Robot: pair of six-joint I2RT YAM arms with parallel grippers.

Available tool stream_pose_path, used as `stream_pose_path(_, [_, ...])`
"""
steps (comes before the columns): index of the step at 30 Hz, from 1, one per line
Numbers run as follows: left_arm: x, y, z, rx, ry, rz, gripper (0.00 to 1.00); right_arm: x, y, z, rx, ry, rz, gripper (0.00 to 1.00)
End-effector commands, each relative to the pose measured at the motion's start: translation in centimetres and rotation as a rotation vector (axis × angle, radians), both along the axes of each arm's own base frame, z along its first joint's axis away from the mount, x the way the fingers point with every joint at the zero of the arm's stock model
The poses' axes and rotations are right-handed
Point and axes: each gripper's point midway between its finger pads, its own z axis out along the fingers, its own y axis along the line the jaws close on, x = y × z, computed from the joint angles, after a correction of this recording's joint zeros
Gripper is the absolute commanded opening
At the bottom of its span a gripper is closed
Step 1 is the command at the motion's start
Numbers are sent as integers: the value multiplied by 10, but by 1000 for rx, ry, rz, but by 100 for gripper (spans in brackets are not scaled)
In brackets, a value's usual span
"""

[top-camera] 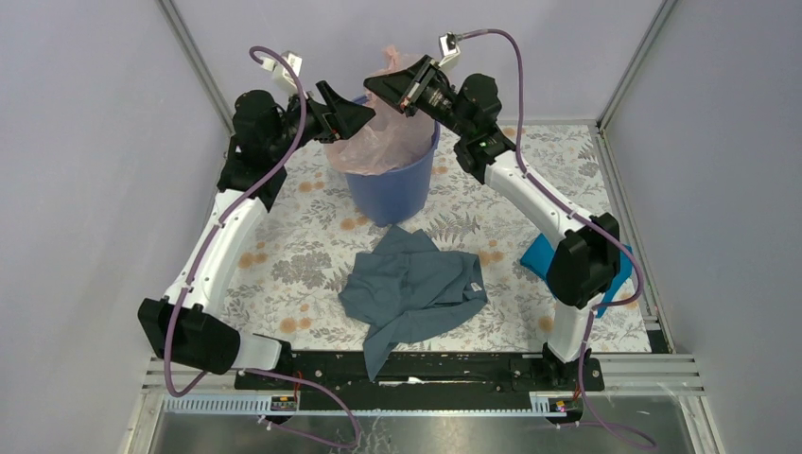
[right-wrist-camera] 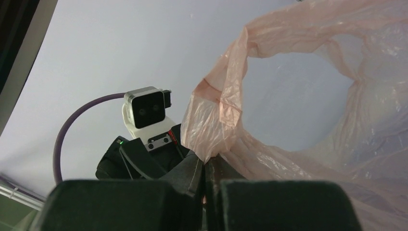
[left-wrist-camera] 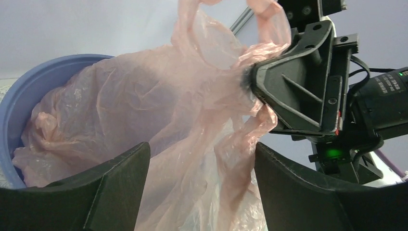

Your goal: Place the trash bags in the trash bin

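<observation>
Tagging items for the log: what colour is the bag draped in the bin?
The trash bag is translucent pale pink, clearest in the left wrist view.

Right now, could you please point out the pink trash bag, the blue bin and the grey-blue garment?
pink trash bag (top-camera: pixel 378 147), top external view, film over the rim
blue bin (top-camera: pixel 392 196), top external view, outer side wall
grey-blue garment (top-camera: pixel 416 286), top external view, its middle

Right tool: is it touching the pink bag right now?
Touching. The right wrist view shows the right tool shut on a bunched fold of the pink bag.
</observation>
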Motion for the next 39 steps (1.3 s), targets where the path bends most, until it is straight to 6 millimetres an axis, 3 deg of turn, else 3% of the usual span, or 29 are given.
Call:
stream_pose_path(1, [-10,12,34,-17,-96,54,79,-27,-11,48,50,-108,-4,2])
stream_pose_path(7, [-4,-5,32,-75,-79,-71,57,-35,-9,41,7,-116,5,10])
stream_pose_path(10, [-13,-18,45,-136,-141,-190,46,-37,-13,39,-42,-133,-22,17])
stream_pose_path(12, [-17,-22,51,-169,-169,-244,32,-40,-16,37,-84,-158,-27,27])
stream_pose_path(13, [-16,-21,51,-169,-167,-235,19,-41,-19,36,-117,-177,-36,35])
stream_pose_path(16, [-1,-7,43,-119,-146,-94,0,-38,-31,16,-263,-176,-104,59])
stream_pose_path(19, [9,16,37,-73,-131,70,0,-43,-46,3,-360,-203,-136,78])
stream_pose_path(25, [0,39,41,-53,-169,192,0,-60,-76,-15,-540,-259,-190,99])
stream_pose_path(28, [-5,40,40,-65,-148,194,0,-46,-106,-18,-630,-233,-356,100])
stream_pose_path(30, [-8,37,39,-90,-128,171,0,-21,-139,-17,-649,-143,-493,100])
stream_pose_path(32, [-11,33,39,-115,-119,143,0,-2,-157,-15,-598,-82,-521,100])
stream_pose_path(36, [-13,33,40,-125,-111,143,0,25,-153,-9,-540,-92,-525,99])
stream_pose_path(39, [-14,34,40,-124,-105,151,0,50,-147,-7,-557,-84,-532,86])
